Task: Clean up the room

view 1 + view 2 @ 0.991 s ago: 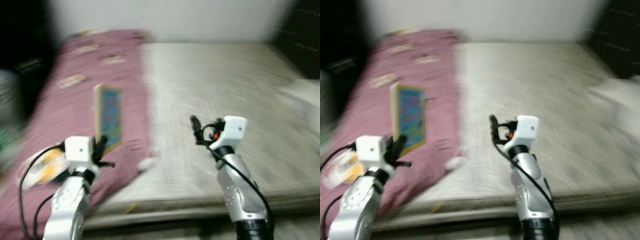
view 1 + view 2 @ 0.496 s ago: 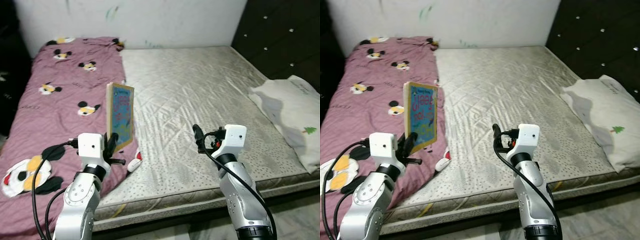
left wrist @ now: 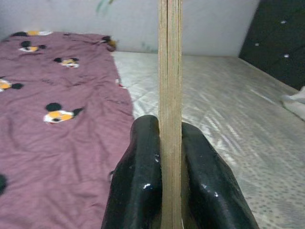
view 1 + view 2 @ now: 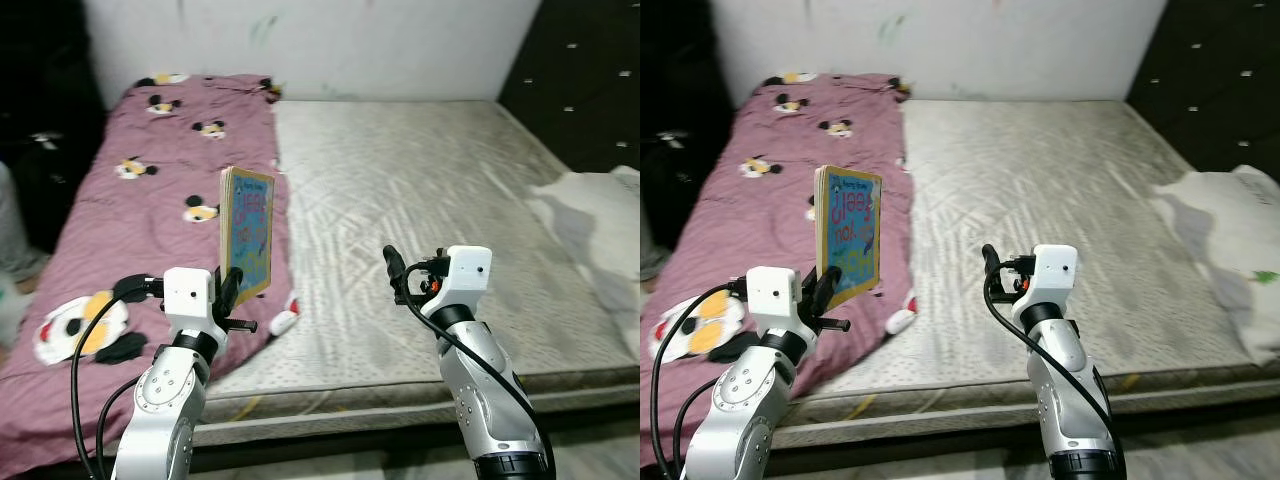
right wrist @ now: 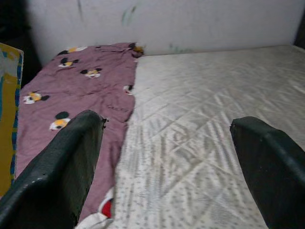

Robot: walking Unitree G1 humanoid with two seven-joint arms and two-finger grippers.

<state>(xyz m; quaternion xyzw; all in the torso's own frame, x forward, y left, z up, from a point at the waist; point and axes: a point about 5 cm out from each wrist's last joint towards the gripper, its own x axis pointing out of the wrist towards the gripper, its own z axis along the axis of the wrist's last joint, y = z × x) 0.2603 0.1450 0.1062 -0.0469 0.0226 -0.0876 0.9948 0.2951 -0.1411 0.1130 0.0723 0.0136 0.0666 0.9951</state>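
Your left hand (image 3: 170, 157) is clamped on the lower edge of a thick board book (image 4: 247, 231), one black finger pressed against each cover. The book stands upright above the boundary between the maroon cartoon-print blanket (image 4: 130, 215) and the bare grey mattress (image 4: 430, 190). Your right hand (image 5: 167, 157) is held over the mattress with its fingers spread wide and nothing between them. A white pillow (image 4: 1230, 240) lies at the mattress's right edge.
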